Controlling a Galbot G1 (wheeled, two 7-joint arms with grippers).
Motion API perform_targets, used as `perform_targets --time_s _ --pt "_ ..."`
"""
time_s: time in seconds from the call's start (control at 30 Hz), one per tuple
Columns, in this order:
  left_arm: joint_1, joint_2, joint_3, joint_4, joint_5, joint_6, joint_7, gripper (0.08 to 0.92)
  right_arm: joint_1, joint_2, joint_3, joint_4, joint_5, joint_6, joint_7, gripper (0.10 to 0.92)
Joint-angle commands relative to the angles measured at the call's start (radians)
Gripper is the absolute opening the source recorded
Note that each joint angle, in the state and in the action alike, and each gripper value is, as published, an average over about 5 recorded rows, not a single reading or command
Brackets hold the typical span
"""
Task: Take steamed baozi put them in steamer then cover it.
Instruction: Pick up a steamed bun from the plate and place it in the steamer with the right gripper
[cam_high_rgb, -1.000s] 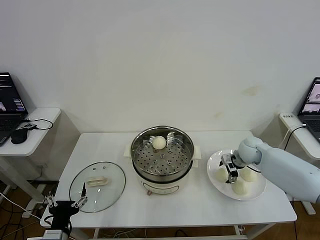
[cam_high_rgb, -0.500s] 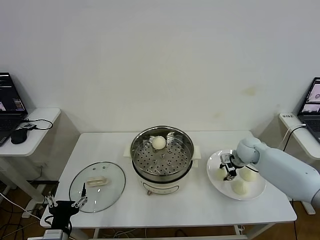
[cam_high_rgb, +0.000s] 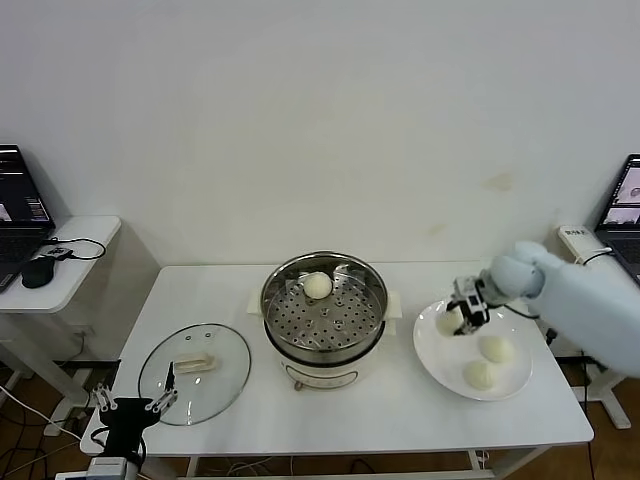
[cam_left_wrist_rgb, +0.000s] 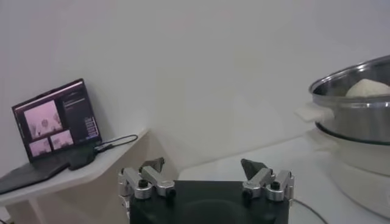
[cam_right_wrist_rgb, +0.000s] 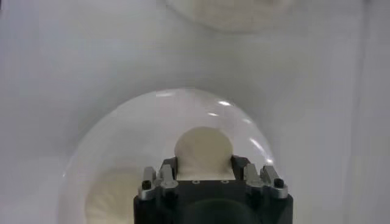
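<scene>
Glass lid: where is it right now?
Head view: the glass lid lies flat on the table, on the robot's left, beside the steamer, just beyond the parked left gripper.

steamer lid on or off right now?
Off. The cover lies flat on the table, on the robot's left of the steamer, whose pot is open with one baozi on the tray.

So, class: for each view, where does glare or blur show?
Head view: the steamer rim and the lid catch light reflections. Right wrist view: bright streaks curve along the plate rim, and the bun in the right gripper looks soft. Left wrist view: the steamer wall gleams.
</scene>
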Motion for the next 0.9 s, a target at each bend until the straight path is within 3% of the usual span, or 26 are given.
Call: perform_targets --time_s 0.03,0.2,0.4,0.67,0.9 --pt "-0.001 0.001 0.001 -0.001 -0.001 0.0 0.0 0.823 0.353 -0.004 -0.18 0.088 0.181 -0.037 -0.006 0.571" --pt "-0.001 0.004 0.001 -0.005 -0.005 0.0 0.0 0.823 0.475 0.144 -0.267 0.107 0.314 -0.106 0.038 0.577" --pt "0.007 0.002 -0.014 -0.013 -0.015 -0.001 -0.001 0.823 0.418 0.353 -0.259 0.056 0.424 -0.204 0.104 0.584" --pt "0.025 -0.01 -0.048 -0.028 -0.025 -0.002 -0.002 0.823 0.269 0.574 -0.255 -0.057 0.449 -0.313 0.163 0.585" --pt "0.03 -0.023 -0.06 -0.046 -0.026 -0.002 -0.002 0.823 0.173 0.672 -0.258 -0.121 0.457 -0.385 0.22 0.585"
